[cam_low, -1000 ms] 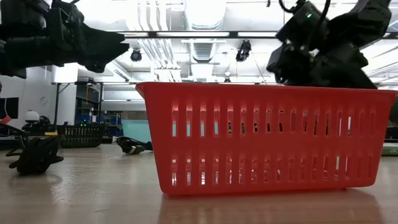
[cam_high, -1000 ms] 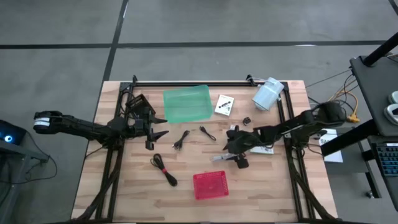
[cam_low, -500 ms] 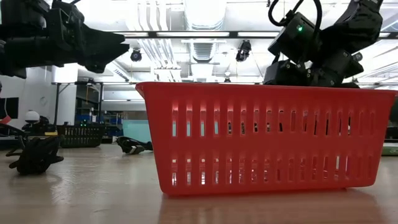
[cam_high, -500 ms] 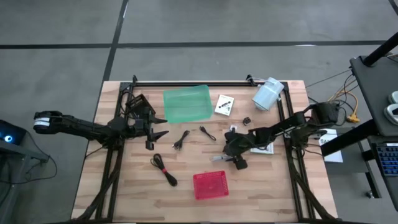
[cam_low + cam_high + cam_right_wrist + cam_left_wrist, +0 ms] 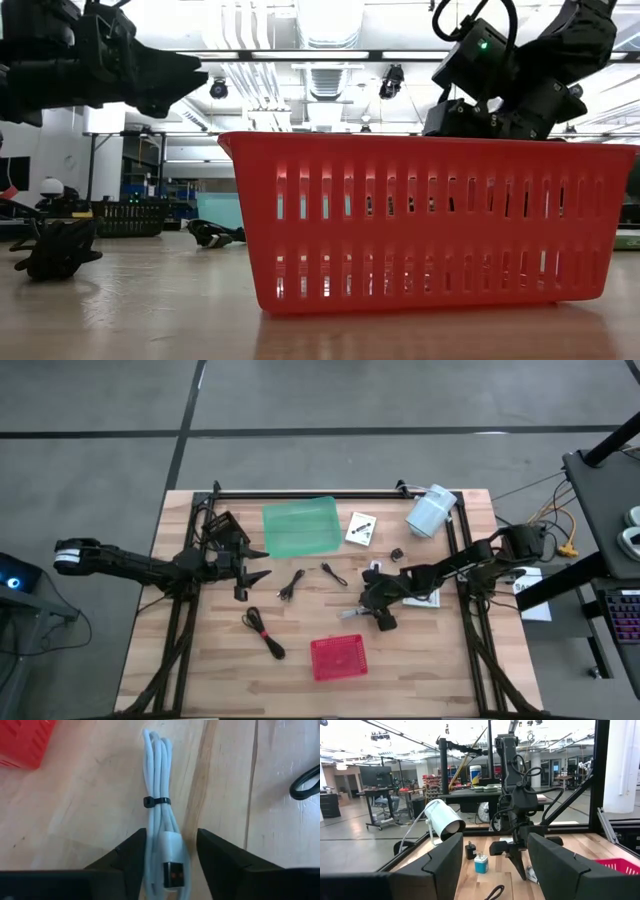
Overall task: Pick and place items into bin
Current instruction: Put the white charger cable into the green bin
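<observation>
A white bundled cable (image 5: 159, 785) with a black tie lies on the wooden table, its plug end (image 5: 172, 870) between the fingers of my right gripper (image 5: 171, 865). That gripper (image 5: 366, 612) points down at a slant and is open. Its fingers stand close on either side of the plug end, and a strip of wood shows beside one of them. The red bin (image 5: 338, 657) stands near the front edge. Black coiled cables (image 5: 292, 584) (image 5: 333, 573) (image 5: 263, 632) and a white card (image 5: 361, 528) lie loose. My left gripper (image 5: 262, 564) waits open at the left, above the table.
A green tray (image 5: 301, 526) lies at the far side, and a large white cylinder (image 5: 432, 510) lies at the far right. A small black part (image 5: 396, 554) and a blue-and-white plug (image 5: 481, 864) sit near my right arm. The black frame rails (image 5: 300, 493) border the table.
My right gripper has tipped further down over the white cable and then kept still. The cable and the other things have stayed in place.
</observation>
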{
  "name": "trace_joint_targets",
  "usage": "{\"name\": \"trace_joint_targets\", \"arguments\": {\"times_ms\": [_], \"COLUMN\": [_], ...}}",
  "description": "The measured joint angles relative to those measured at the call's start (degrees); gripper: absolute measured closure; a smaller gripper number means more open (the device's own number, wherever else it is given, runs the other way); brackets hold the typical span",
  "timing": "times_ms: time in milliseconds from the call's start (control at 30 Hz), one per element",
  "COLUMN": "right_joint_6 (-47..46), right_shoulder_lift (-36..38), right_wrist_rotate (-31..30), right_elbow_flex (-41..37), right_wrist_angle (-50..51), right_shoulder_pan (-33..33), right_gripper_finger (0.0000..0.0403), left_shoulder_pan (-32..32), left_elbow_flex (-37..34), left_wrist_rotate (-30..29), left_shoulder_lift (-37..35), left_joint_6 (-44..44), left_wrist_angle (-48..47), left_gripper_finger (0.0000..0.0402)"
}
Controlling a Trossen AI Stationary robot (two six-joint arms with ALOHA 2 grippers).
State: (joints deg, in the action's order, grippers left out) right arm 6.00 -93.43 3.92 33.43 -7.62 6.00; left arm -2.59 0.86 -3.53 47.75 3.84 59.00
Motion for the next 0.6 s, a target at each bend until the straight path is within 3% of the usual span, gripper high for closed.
{"name": "trace_joint_targets", "arguments": {"times_ms": [367,600], "right_joint_6": [3.06,4.75], "right_shoulder_lift": [0.0,0.04], "right_wrist_rotate": [-0.25,-1.37], "right_elbow_flex": [1.11,2.91], "right_wrist_angle": [0.35,0.42], "right_shoulder_pan": [0.0,0.0], "right_gripper_finger": [0.0375,0.0372], "left_shoulder_pan": [0.0,0.0], "left_elbow_flex": [0.0,0.0], "left_wrist_rotate": [0.0,-0.01], "left_shoulder_lift": [0.11,0.22], "left_joint_6": [0.0,0.0], "left_wrist_angle": [0.12,0.04], "left_gripper_finger": [0.0194,0.0194]}}
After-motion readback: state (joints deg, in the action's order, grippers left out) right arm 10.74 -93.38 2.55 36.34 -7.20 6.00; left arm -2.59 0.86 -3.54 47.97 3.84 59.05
